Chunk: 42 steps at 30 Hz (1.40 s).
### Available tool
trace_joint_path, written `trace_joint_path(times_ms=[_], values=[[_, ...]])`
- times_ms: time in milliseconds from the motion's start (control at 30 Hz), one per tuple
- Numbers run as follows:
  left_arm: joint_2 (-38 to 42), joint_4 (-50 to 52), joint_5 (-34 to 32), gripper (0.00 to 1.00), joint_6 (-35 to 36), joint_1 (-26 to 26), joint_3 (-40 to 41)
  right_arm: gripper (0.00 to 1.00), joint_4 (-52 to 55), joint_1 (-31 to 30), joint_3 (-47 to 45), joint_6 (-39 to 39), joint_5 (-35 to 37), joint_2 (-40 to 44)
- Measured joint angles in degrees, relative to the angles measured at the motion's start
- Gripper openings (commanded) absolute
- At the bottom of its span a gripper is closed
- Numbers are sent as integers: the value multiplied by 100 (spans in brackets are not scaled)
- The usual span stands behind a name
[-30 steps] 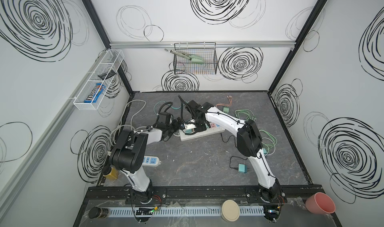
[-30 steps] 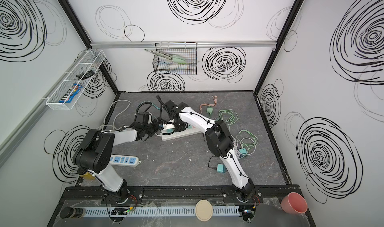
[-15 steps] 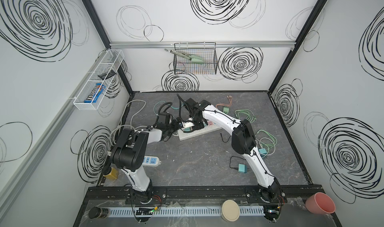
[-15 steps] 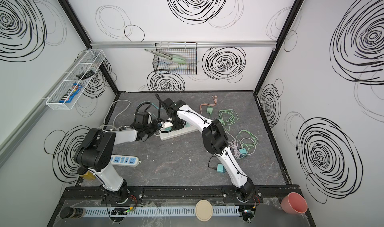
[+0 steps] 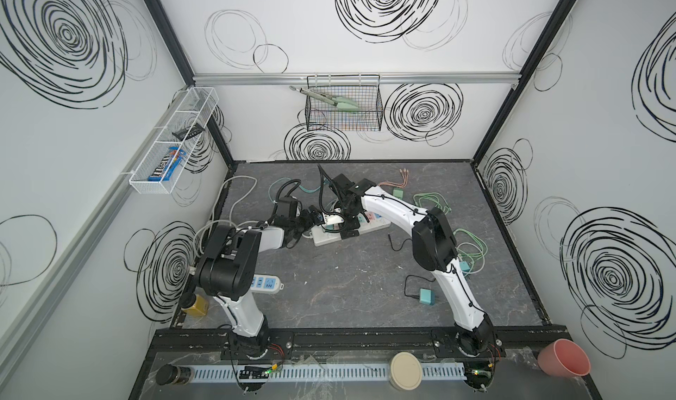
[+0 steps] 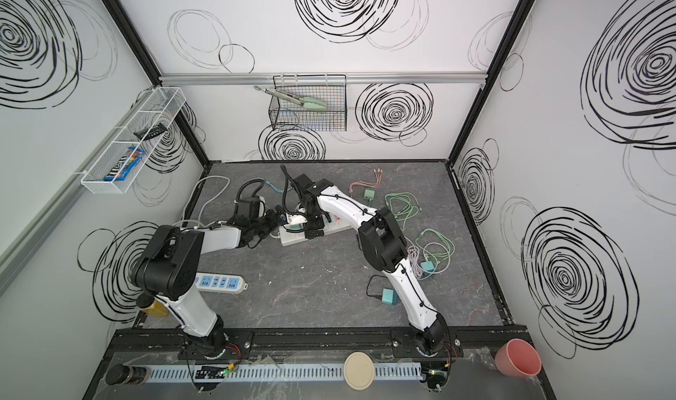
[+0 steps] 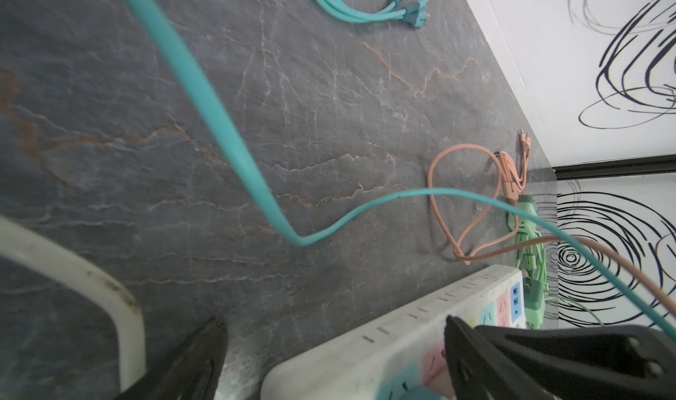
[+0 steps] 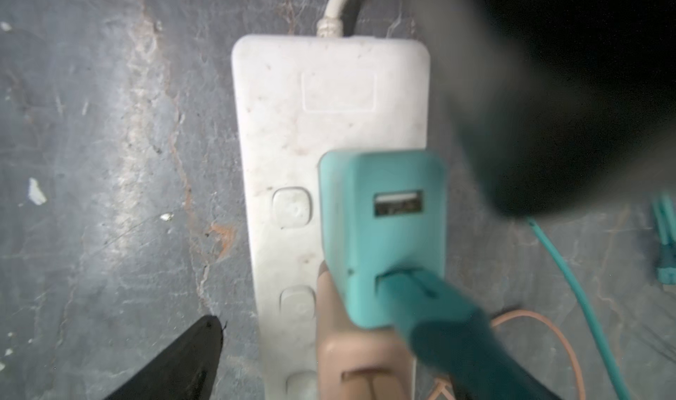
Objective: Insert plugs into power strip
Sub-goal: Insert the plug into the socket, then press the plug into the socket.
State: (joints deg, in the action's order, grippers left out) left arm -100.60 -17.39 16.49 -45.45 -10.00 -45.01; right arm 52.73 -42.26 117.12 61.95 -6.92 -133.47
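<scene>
DESK: What fills the frame?
PHOTOGRAPHER: A dark, stone-patterned bench (image 5: 347, 288), boxed in by white panels (image 5: 311, 32) scrawled with black spirals. The left arm (image 5: 234, 259) and right arm (image 5: 435, 241), white and black, reach up from the lower edge and meet near the centre of the frame over a white power strip (image 5: 325, 239) lying aslant.
DESK: And the claws?
PHOTOGRAPHER: The left claw (image 7: 333, 325) stands wide open and grips nothing; one end of the strip shows between its fingers (image 7: 190, 361). The right claw (image 5: 346, 224) hangs over the strip, likewise open: the right wrist view shows one finger (image 8: 183, 361) well clear of the plug.
DESK: Where are the plugs?
PHOTOGRAPHER: A teal plug (image 8: 380, 233) sits in the strip, a teal cable (image 8: 431, 299) pushed into one of its two ports. A pink plug (image 8: 351, 365) stands just beside it on the same strip. In both top views a second teal plug (image 5: 426, 297) lies loose on the bench at lower right, and a mint green plug (image 5: 398, 194) rests right of centre, towards the back wall.
</scene>
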Motion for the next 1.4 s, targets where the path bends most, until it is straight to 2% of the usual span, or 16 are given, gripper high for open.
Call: trace_joint_path(times_ms=[100,300,500,567,667,833,967,1067,1167,1233,1400], values=[[31,59,92,96,-2,7,2,97,-76,186,-518,-37,136,205],[85,129,164,96,-2,7,28,98,-487,730,-1502,-94,-31,809],[332,162,57,96,2,20,205,98,-1563,1010,-3265,-675,-927,2205],[413,166,11,96,2,24,245,97,-2256,1082,-3958,-1172,-1263,2872],[546,166,-55,96,2,28,334,97,-3963,1161,-5261,-2326,-1532,3991],[929,240,-254,96,0,37,625,100,-6747,1266,-7232,-5086,-1469,5322],[1491,446,-535,96,-2,11,898,78,-7637,1250,-7823,-6881,-1185,5517],[1947,732,-817,96,2,-79,1032,53,-7722,1108,-7851,-7674,-833,5515],[2321,960,-975,96,2,-236,1158,29,-7674,734,-7805,-7947,-492,5412],[2540,1106,-999,96,2,-363,1266,19,-7604,481,-7665,-8017,-369,5187],[2922,1460,-1012,96,-61,-761,1572,3,-7521,125,-7093,-8140,-310,4258]])
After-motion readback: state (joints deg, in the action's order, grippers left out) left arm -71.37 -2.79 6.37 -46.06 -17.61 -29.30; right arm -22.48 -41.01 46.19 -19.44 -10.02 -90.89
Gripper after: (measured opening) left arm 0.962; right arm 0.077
